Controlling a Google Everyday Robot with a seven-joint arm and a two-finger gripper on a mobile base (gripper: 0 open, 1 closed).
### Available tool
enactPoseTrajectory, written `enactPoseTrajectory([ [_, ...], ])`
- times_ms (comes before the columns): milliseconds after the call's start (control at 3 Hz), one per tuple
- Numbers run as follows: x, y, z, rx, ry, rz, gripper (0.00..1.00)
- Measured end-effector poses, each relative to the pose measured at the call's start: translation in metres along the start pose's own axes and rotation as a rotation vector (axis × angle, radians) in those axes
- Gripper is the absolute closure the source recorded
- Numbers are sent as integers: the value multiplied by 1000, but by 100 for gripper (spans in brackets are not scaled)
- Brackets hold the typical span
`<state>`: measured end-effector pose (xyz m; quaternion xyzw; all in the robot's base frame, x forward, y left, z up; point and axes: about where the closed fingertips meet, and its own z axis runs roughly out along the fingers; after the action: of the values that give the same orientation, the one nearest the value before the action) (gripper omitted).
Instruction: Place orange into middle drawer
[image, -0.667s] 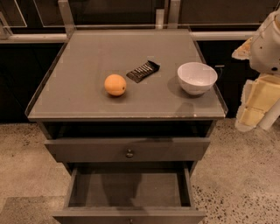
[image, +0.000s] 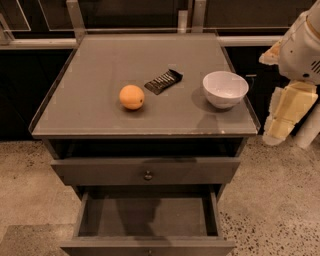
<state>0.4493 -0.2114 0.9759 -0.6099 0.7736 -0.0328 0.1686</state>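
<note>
The orange (image: 132, 96) sits on the grey cabinet top (image: 100, 60), left of centre and near the front. The middle drawer (image: 145, 217) is the lower of the two drawers and is pulled open; nothing lies in the part of it that shows. The knobbed drawer front (image: 148, 173) above it is closed. My gripper (image: 284, 116) hangs off the right side of the cabinet, beside the top's right edge and well away from the orange. It holds nothing that I can see.
A white bowl (image: 225, 88) stands on the right of the top, close to the arm (image: 302, 47). A dark snack bar (image: 163, 81) lies between the bowl and the orange. Dark cabinets and a metal rail run behind. The floor is speckled stone.
</note>
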Motion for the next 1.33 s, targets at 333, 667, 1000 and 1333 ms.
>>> enactPoseTrajectory([
  [333, -33, -28, 33, -14, -80, -50, 0],
  [667, -70, -52, 78, -42, -183, -71, 0],
  [1000, -71, -55, 85, -47, -189, -67, 0],
  [1333, -70, -55, 81, -23, -195, -52, 0],
])
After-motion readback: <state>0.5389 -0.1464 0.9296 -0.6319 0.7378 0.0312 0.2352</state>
